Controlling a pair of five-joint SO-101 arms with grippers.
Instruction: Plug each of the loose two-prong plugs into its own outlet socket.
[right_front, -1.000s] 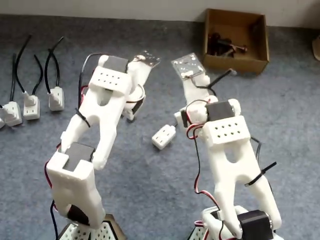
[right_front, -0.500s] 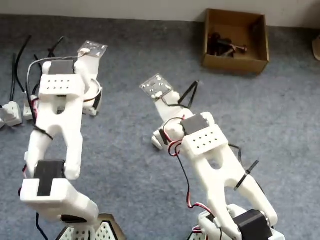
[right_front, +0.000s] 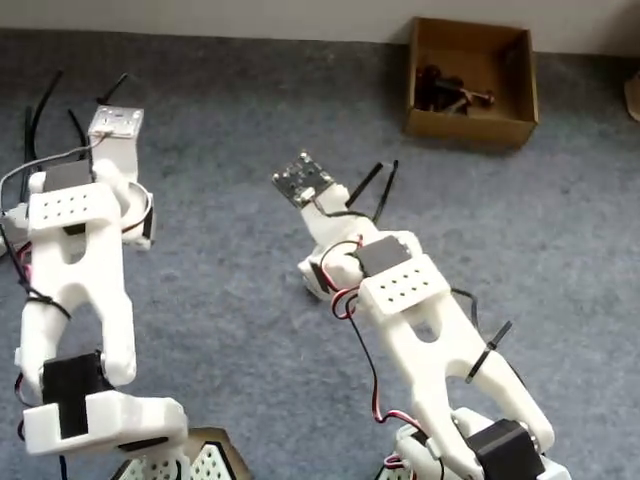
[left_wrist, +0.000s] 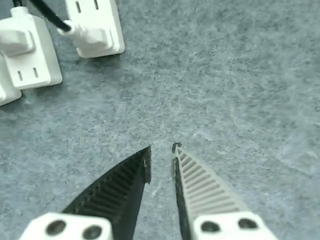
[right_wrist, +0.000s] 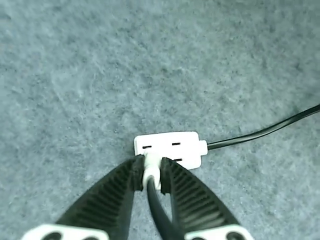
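My right gripper (right_wrist: 151, 172) is shut on a white two-prong plug (right_wrist: 151, 175), whose black cord runs back between the fingers. The plug's front end meets the long side of a white outlet socket (right_wrist: 167, 147) lying flat on the grey carpet; whether the prongs are in I cannot tell. The socket's own black cord (right_wrist: 260, 132) leads away. In the high view this arm's wrist covers that socket (right_front: 311, 284). My left gripper (left_wrist: 161, 150) hovers nearly shut over bare carpet with nothing between its fingers. Beyond it lie two white sockets (left_wrist: 95, 20) (left_wrist: 27, 55), each with a plug in it, and part of a third.
A cardboard box (right_front: 470, 118) with dark parts inside stands at the back right. Black cords (right_front: 40, 100) trail toward the back at the far left. Bare carpet stretches between the two arms and to the right.
The left arm has swung left, away from the middle, over to the sockets at the far left. The right arm has moved left and nearer, bringing its plug down against the loose socket.
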